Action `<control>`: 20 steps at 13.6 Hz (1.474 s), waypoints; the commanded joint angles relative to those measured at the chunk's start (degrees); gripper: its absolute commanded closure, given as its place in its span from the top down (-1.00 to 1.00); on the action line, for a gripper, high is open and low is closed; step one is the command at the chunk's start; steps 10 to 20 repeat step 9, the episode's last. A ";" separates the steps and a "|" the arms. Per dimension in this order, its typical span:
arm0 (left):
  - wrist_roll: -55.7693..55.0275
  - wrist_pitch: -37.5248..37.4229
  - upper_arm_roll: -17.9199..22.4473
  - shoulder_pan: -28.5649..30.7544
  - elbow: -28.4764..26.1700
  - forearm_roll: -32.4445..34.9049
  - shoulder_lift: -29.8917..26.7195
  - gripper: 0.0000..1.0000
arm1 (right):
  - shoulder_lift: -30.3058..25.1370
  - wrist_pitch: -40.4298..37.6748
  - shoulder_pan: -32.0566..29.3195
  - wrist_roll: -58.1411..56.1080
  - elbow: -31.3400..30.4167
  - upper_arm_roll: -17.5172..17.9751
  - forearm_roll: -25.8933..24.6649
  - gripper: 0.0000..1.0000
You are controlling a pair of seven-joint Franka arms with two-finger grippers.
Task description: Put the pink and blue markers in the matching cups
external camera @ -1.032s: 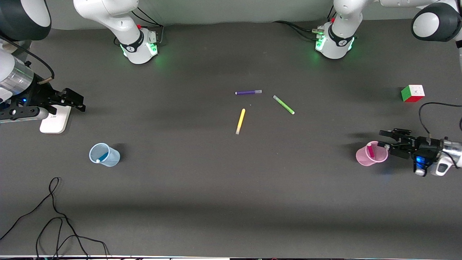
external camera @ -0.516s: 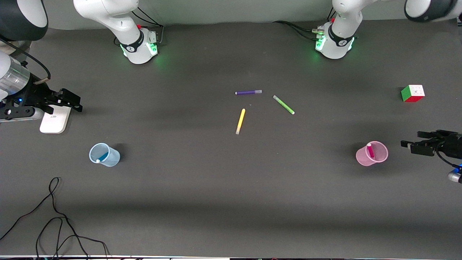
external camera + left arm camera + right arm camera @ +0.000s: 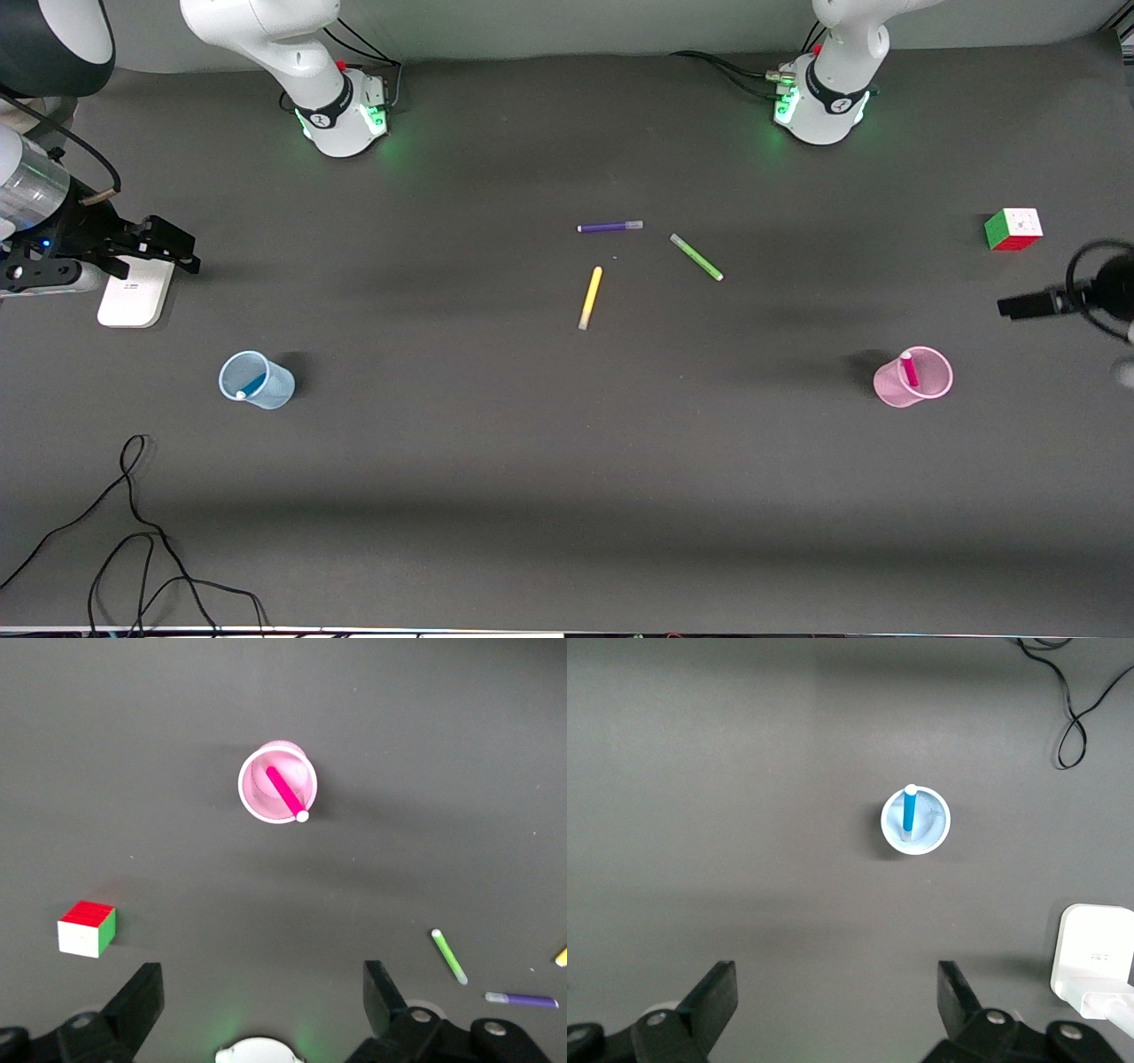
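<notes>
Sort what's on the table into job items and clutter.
Job: pink marker in pink cup; blue marker in blue cup.

Clutter: purple marker, green marker, yellow marker, cube, white block, cable.

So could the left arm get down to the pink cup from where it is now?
Probably yes. The left tool is open and empty up in the air, and the pink cup stands alone with bare table around it; only the pink marker leans inside.

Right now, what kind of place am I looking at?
Probably a robot lab test bench: two arm bases bolted to a dark table, loose cables, and practice props such as a puzzle cube and pink cup.
</notes>
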 commanded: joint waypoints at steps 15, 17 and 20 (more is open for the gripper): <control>1.72 18.35 0.86 -2.33 -26.07 -0.23 -21.08 1.00 | 2.73 -4.40 -0.49 1.75 2.74 -0.23 0.00 1.00; 1.72 18.35 0.86 -2.33 -26.07 -0.23 -21.08 1.00 | 2.73 -4.40 -0.49 1.75 2.74 -0.23 0.00 1.00; 1.72 18.35 0.86 -2.33 -26.07 -0.23 -21.08 1.00 | 2.73 -4.40 -0.49 1.75 2.74 -0.23 0.00 1.00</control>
